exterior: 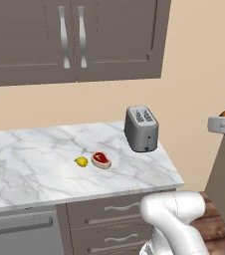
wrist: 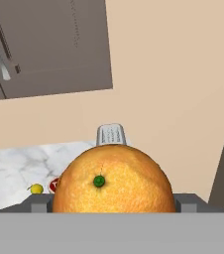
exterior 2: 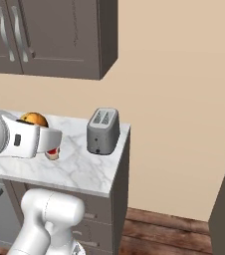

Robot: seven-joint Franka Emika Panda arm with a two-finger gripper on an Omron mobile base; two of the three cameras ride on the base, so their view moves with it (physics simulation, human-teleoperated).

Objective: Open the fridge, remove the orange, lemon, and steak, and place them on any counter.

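Hand view: one orange [wrist: 113, 179], green stem dot facing the camera, clamped between the gripper's [wrist: 113, 204] fingers and held in the air, off the end of the counter [exterior: 30, 164]; the left base view shows just its top at the right edge. On the white marble counter: one lemon [exterior: 81, 161], one steak [exterior: 101, 160] just beside it, one grey toaster [exterior: 141, 128] near the end. Room: dark brown wall cabinets [exterior: 69, 37], beige wall, wood floor.

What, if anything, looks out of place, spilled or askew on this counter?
Nothing is spilled or tipped. The one oddity: a raw steak lies bare on the counter beside the lemon, with no plate. The toaster stands upright. The gripper holds the orange.
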